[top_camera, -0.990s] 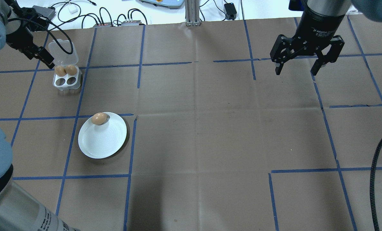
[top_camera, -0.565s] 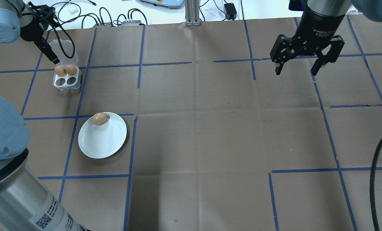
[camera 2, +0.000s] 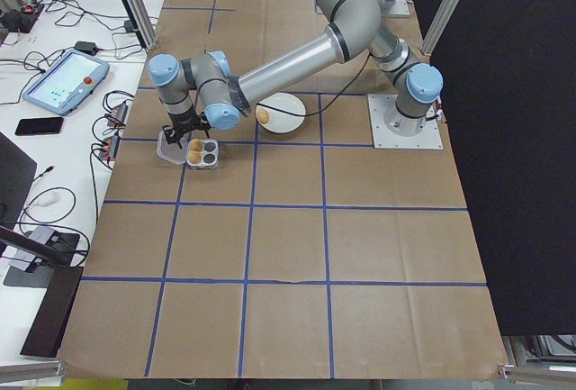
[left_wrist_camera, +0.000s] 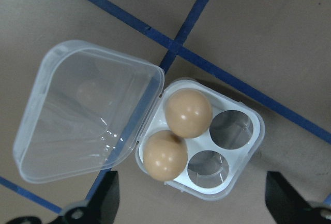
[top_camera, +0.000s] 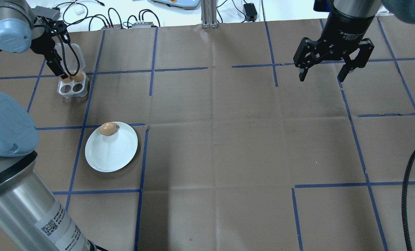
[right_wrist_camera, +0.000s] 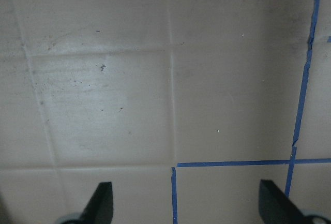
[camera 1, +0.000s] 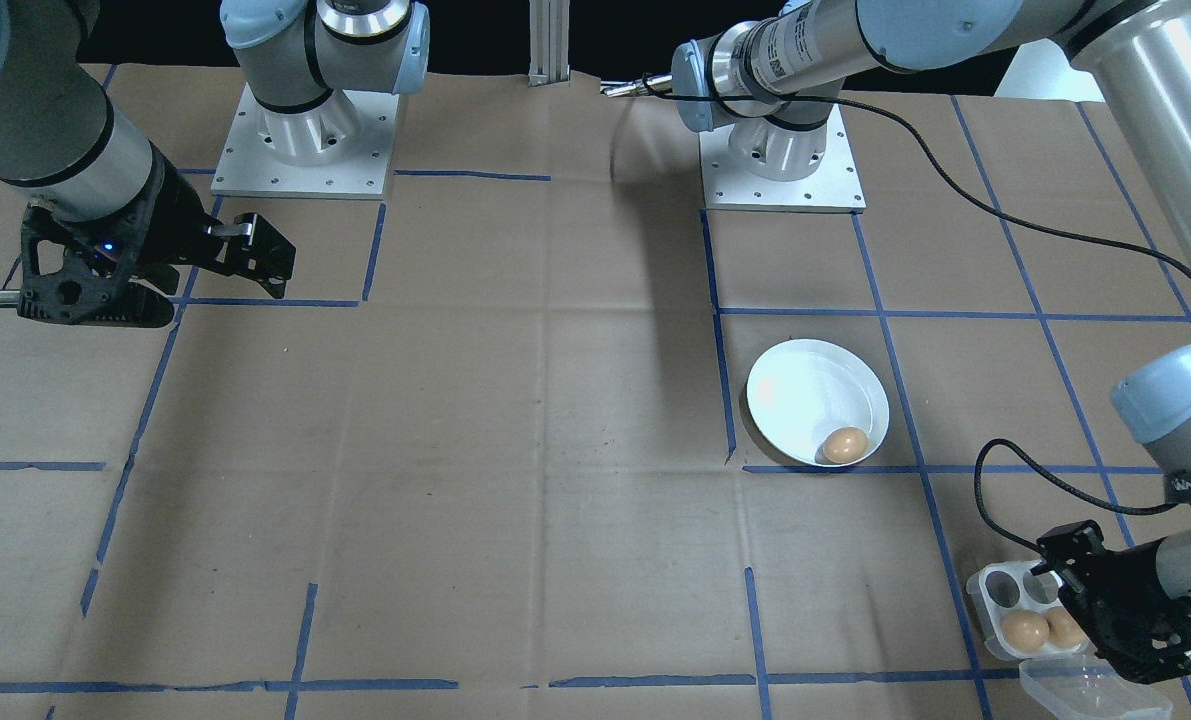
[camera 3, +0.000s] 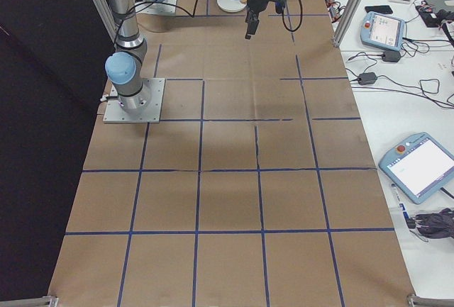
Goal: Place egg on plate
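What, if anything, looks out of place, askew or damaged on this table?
Nothing looks damaged or spilled. The one egg on the plate sits right at its rim rather than in the middle. The egg tray holds two eggs beside two bare cups, its clear lid swung open. Left gripper hovers above it, open.

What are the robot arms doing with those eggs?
One egg already lies on the white plate. The left gripper hangs open above the egg tray, which has two eggs and two empty cups, with its clear lid flipped open. The right gripper waits open, far off over bare table.
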### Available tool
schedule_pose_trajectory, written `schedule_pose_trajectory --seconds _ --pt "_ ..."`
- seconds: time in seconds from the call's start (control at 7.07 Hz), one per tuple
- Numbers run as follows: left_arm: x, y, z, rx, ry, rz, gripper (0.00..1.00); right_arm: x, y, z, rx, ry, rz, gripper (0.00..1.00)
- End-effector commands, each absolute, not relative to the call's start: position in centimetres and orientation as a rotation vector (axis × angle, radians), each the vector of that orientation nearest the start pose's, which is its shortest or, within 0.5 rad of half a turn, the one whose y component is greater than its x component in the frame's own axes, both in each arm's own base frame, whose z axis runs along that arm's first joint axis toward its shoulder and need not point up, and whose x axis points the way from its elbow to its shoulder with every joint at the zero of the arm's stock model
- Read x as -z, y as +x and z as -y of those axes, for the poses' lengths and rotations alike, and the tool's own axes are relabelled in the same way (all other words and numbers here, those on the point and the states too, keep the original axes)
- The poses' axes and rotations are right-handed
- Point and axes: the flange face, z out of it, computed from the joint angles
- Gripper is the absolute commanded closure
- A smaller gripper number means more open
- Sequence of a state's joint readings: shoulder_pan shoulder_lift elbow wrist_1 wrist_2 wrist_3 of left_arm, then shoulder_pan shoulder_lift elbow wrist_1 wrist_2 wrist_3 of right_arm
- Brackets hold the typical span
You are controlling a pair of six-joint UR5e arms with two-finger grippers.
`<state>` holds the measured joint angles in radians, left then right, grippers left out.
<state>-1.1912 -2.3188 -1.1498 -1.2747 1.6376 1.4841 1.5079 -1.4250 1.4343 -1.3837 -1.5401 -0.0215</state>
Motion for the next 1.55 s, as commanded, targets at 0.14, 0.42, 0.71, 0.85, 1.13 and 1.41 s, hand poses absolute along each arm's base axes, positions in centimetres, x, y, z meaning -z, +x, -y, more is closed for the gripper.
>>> schedule_pose_trajectory --seconds 0.14,0.42,0.71,0.85,1.13,1.41 --pt "-21.9 16.9 75.4 -0.142 1.721 -2.623 0.01 -46.2 10.3 54.0 -0.302 0.069 -3.087 0.0" --pt "-21.8 18.4 75.2 -0.136 1.695 -2.64 0.01 -46.2 10.3 54.0 -0.302 0.069 -3.087 0.0" --pt "-21.1 18.4 75.3 -0.136 1.691 -2.647 0.04 -46.2 10.3 54.0 -0.302 0.069 -3.087 0.0" --pt "-20.8 18.5 75.5 -0.124 1.674 -2.644 0.06 -46.2 10.3 54.0 -0.302 0.069 -3.087 0.0" --pt "-20.9 18.6 75.7 -0.105 1.654 -2.638 0.19 -46.2 10.3 54.0 -0.302 0.069 -3.087 0.0" --pt "-20.9 18.3 75.8 -0.098 1.652 -2.638 0.31 -46.2 10.3 54.0 -0.302 0.069 -3.087 0.0"
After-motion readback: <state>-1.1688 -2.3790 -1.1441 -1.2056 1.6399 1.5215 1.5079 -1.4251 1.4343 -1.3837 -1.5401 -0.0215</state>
